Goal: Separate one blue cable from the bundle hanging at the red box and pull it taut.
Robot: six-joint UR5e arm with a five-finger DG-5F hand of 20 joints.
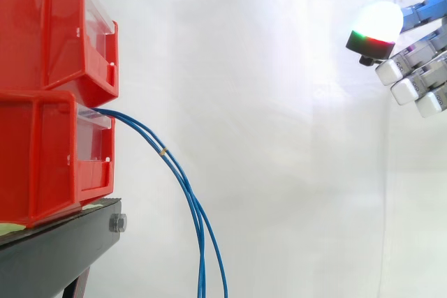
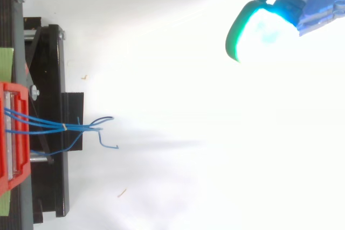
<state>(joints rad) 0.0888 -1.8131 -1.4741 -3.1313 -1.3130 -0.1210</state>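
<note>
At two o'clock in the side view we are watching the hand [image 1: 413, 68] hovering in open air. Its fingers are hanging loose and spread, gripping nothing, and one glowing pad [image 1: 377, 26] is shining white with a green and red rim. From above, at one o'clock, a pad is showing cyan.

Well apart from it, toward seven o'clock, the bundle of blue cables [image 1: 188, 193] is drooping in a curve out of the lower red bin [image 1: 42, 158]. A small yellow tie [image 1: 163, 151] is binding the strands just past the bin's front. In the top view we are seeing the loose cable ends [image 2: 105, 119] curling out at nine o'clock.

Farther on, the upper red bin [image 1: 49, 26] is sitting stacked on the lower one, both on the black stand [image 1: 63, 242]. The white curtain [image 1: 279, 137] is hanging at the back.
</note>
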